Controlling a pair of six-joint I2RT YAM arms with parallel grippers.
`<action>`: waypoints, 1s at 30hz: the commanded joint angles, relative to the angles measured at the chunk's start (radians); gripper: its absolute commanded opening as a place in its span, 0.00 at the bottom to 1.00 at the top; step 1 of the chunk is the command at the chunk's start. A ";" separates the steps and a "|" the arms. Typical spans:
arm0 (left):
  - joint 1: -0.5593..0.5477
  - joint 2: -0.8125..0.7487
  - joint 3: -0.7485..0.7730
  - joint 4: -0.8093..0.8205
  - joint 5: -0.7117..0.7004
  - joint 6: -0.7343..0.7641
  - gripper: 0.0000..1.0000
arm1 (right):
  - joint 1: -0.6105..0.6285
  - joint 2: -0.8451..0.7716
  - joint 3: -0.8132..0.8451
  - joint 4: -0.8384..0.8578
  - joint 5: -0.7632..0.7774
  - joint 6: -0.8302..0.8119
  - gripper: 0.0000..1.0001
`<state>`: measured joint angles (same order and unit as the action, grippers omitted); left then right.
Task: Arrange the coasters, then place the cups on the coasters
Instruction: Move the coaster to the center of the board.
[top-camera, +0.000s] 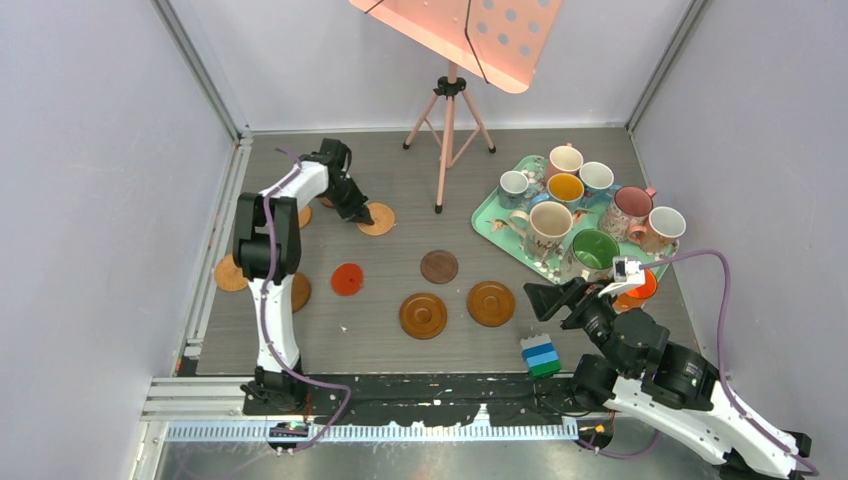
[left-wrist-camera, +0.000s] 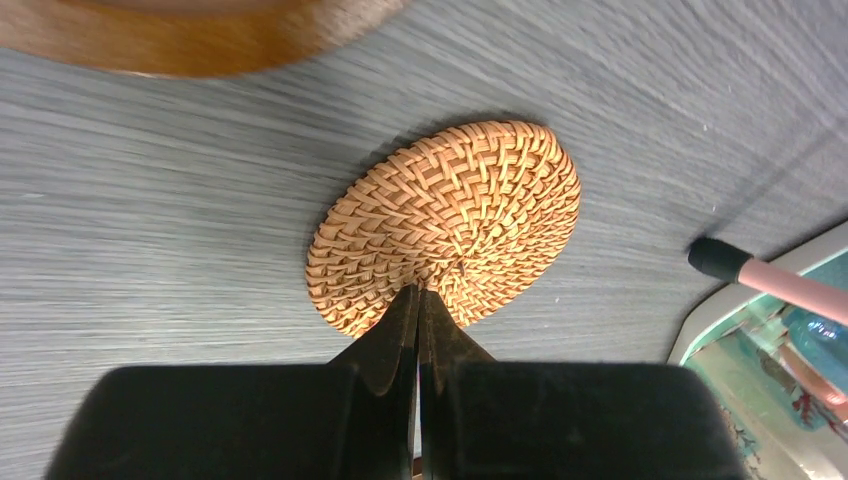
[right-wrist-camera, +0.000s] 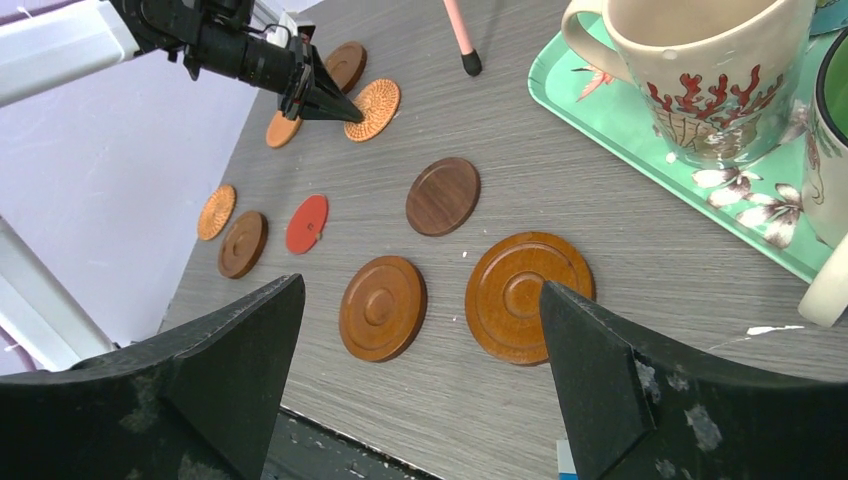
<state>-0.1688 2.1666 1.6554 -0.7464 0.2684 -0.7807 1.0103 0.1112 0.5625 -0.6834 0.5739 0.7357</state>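
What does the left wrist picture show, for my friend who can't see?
The left gripper, black fingers shut together, has its tips near the middle of a woven coaster on the grey table. A brown wooden coaster peeks in at the top; a pink stand leg and mint tray sit at right.

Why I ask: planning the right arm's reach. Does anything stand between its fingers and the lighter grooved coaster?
Nothing visible. The right fingers stand open, and only bare table lies between them and the lighter grooved coaster; the tray sits off to the right.
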 joint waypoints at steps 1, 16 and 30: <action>0.050 -0.030 -0.010 -0.033 -0.074 -0.015 0.00 | -0.001 -0.031 0.001 -0.004 0.009 0.037 0.95; 0.059 -0.058 -0.078 -0.001 -0.034 -0.010 0.00 | -0.001 -0.070 0.002 -0.032 0.009 0.068 0.93; 0.040 -0.028 -0.036 0.009 0.040 0.010 0.00 | -0.001 -0.064 0.002 -0.021 -0.009 0.077 0.92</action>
<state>-0.1242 2.1315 1.5997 -0.7319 0.2779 -0.7864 1.0103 0.0498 0.5606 -0.7349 0.5640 0.7914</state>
